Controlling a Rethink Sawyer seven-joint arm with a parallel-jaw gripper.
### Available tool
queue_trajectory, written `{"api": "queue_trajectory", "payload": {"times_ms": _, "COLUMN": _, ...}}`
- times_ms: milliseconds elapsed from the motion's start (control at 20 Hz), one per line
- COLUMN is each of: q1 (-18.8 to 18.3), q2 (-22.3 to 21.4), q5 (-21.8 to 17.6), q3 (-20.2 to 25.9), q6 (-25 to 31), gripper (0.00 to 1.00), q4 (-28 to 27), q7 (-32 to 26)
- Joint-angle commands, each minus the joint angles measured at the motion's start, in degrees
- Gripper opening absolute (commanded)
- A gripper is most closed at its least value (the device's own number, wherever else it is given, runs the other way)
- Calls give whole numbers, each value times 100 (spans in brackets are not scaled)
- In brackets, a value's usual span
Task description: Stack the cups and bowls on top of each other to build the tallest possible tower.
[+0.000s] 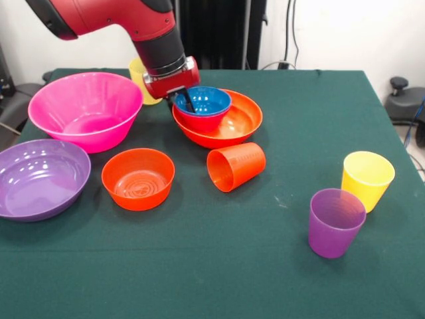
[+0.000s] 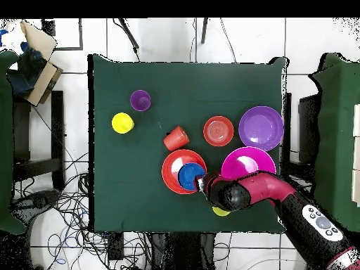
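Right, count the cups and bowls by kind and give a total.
Cups: 4: yellow cup, purple cup, orange cup on its side, second yellow cup behind the arm.
Bowls: 6: pink bowl, purple bowl, small orange bowl, wide orange bowl, blue bowl, reddish bowl apparently under it.
Total: 10.

open cloth between purple cup (image 1: 336, 221) and orange cup (image 1: 236, 166)

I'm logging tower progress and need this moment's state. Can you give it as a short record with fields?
stacked: blue bowl inside wide orange bowl
gripper: at the blue bowl's rim, one finger inside
loose bowls: pink, purple, small orange
cup on its side: orange
upright cups: purple, yellow, yellow behind the arm
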Motion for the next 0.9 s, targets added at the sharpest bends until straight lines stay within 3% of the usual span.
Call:
{"api": "queue_trajectory", "payload": {"times_ms": 50, "q1": 263, "q2": -245, "q5": -318, "q3": -194, "q6": 5, "gripper": 0, "q4": 64, "q7": -707}}
{"api": "queue_trajectory", "payload": {"times_ms": 400, "q1": 272, "q2": -1269, "q5": 637, "q3": 426, "q6": 620, "gripper": 0, "q4": 434, "q7": -876}}
{"api": "queue_trajectory", "payload": {"times_ms": 900, "q1": 225, "q2": -1984, "q5": 1428, "q3": 858, "q6": 1018, "gripper": 0, "q4": 748, "q7": -994}}
